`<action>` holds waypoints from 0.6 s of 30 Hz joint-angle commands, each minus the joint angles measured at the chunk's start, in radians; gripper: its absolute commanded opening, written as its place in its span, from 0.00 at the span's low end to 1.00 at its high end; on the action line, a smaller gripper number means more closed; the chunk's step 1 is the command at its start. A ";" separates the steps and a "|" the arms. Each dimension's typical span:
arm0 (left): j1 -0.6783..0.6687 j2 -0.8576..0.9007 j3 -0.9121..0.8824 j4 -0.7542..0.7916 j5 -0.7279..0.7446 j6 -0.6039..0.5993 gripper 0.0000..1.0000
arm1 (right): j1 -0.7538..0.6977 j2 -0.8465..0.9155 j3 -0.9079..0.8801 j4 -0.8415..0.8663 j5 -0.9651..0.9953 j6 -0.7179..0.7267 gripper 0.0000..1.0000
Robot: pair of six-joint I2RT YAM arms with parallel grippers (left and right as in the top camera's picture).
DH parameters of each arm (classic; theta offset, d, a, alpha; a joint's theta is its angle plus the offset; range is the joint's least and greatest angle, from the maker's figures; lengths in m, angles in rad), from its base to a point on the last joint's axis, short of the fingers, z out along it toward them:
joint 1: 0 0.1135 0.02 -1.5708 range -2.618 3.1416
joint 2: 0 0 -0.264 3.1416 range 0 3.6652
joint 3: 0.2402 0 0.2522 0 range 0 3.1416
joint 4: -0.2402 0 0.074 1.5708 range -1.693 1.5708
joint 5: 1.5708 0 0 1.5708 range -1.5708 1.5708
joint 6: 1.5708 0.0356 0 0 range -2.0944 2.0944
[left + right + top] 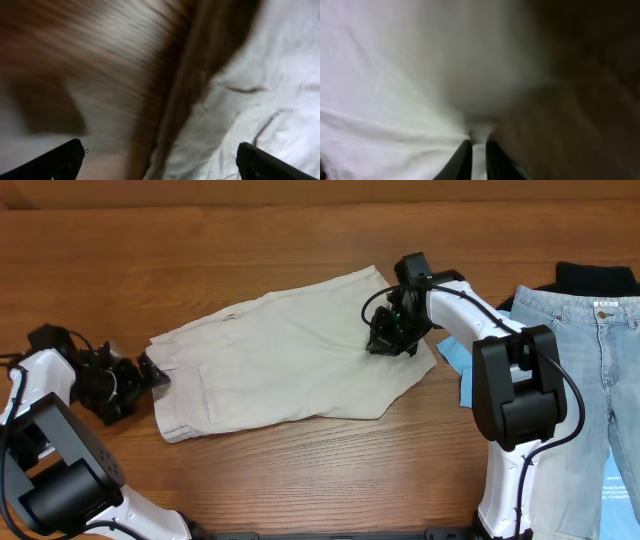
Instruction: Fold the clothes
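Trousers [290,370] of pale beige cotton, wide and short-legged, are lying flat across the middle of the brown wooden table [300,480]. Their long axis is running left to right and rising a little toward the far side at the right end.

The right gripper [392,330] is pressing down on that right end. In its wrist view the right gripper [477,145] is showing its fingers drawn narrow, with a small ridge of the pale cloth [395,75] pinched between them.

The left gripper [150,375] is sitting at the opposite end, just beside the left edge of the trousers. Its wrist view shows the left gripper [160,155] spread wide and holding nothing, with bare wood under one side and the pale fabric [270,75] under the other.

Each arm is therefore standing at its own end of the long axis. Any fold across the middle is probably turning on the left claw, which is the nearer one to the free edge; the cloth is lying just to its right.

Light blue denim jeans [600,360] are lying well apart at the right edge, with a bright sky-blue piece of cloth [452,358] and a black item [595,275] beside them. A patch at the jeans' waistband and a small white tag lower down are carrying marks too small to read.
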 commanded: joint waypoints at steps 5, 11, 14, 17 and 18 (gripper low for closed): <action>-0.009 0.010 -0.082 0.073 0.107 0.095 1.00 | 0.080 -0.087 0.090 -0.018 -0.042 -0.188 0.24; -0.009 0.010 -0.209 0.242 0.102 0.098 1.00 | 0.163 -0.077 0.077 0.014 -0.045 -0.188 0.29; -0.009 0.010 -0.269 0.301 0.123 0.098 1.00 | 0.202 -0.077 0.069 0.044 -0.044 -0.187 0.31; -0.009 0.010 -0.306 0.311 0.119 0.106 0.95 | 0.232 -0.077 0.068 0.054 -0.013 -0.161 0.33; -0.010 0.010 -0.318 0.314 0.119 0.106 0.94 | 0.242 -0.077 0.068 0.056 0.002 -0.161 0.33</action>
